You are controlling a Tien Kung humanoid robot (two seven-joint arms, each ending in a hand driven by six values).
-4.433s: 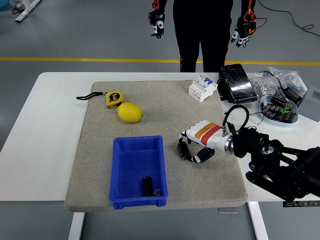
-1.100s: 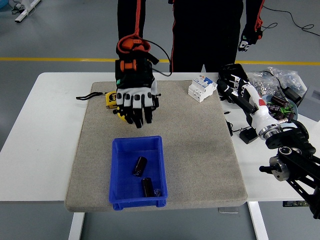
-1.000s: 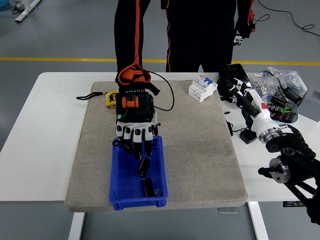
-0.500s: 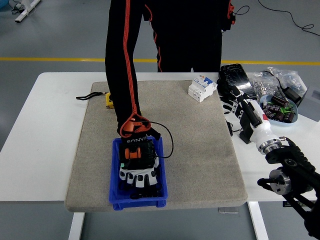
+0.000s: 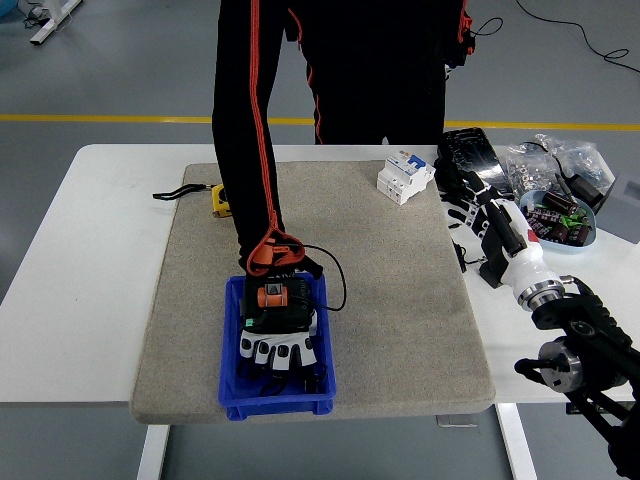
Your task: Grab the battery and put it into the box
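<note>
The blue box [image 5: 228,352] stands at the front of the grey mat [image 5: 400,300]. A person's gloved hand [image 5: 279,338] reaches down into the box and covers what is inside, so the batteries are hidden under it. My right hand [image 5: 462,205] lies at the mat's right edge, far from the box, with its fingers stretched out and holding nothing. My left arm is out of view.
A yellow tape measure [image 5: 216,200] lies behind the person's arm. A white circuit breaker [image 5: 404,176], a black package [image 5: 468,150], plastic bags [image 5: 545,160] and a bowl of parts [image 5: 562,218] sit at the back right. A small black block [image 5: 495,270] lies by my forearm.
The person's hand came from above the tape measure down into the blue box and now shifts slightly inside it. My right hand moved from the mat to the right edge and has stayed there.
</note>
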